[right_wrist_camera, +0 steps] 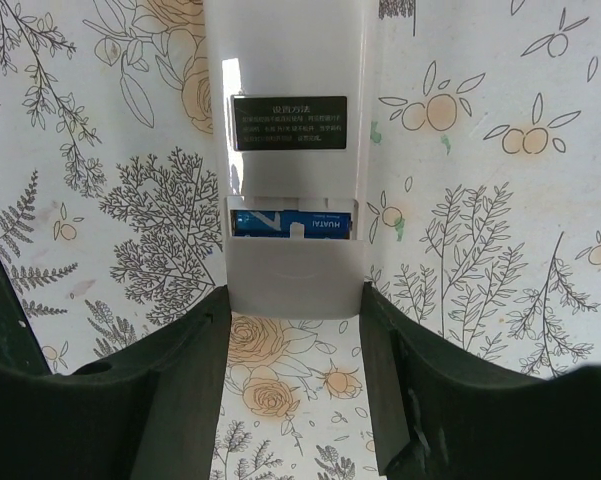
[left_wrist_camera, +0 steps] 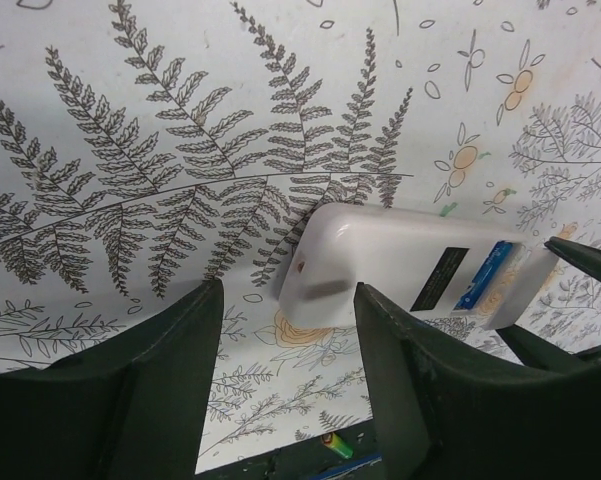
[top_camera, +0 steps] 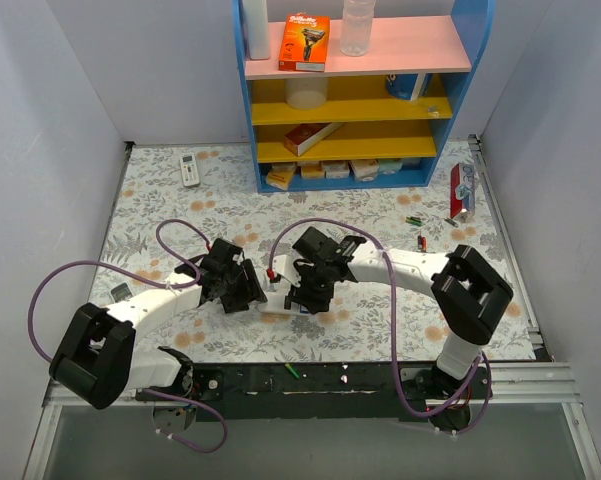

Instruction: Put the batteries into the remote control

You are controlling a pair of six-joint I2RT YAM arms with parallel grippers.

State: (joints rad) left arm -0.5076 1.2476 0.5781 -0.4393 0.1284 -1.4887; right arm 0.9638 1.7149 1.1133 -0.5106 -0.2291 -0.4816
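Observation:
The remote control (top_camera: 279, 293) lies white back up on the flowered mat between my two grippers. In the right wrist view the remote (right_wrist_camera: 290, 80) shows a black label and a blue battery (right_wrist_camera: 290, 222) in its recess, partly under the white cover (right_wrist_camera: 294, 282). My right gripper (right_wrist_camera: 295, 335) is closed on the cover end. In the left wrist view my left gripper (left_wrist_camera: 288, 335) is open and empty, just short of the remote's other end (left_wrist_camera: 380, 265). Loose batteries (top_camera: 416, 230) lie at the right. In the top view the left gripper (top_camera: 244, 287) and right gripper (top_camera: 304, 296) flank the remote.
A green battery (top_camera: 292, 370) lies on the black front edge, also in the left wrist view (left_wrist_camera: 337, 443). An all-white remote with a screen (top_camera: 189, 169) lies at the back left. A blue shelf unit (top_camera: 355, 90) stands at the back. A red pack (top_camera: 462, 188) lies at the right.

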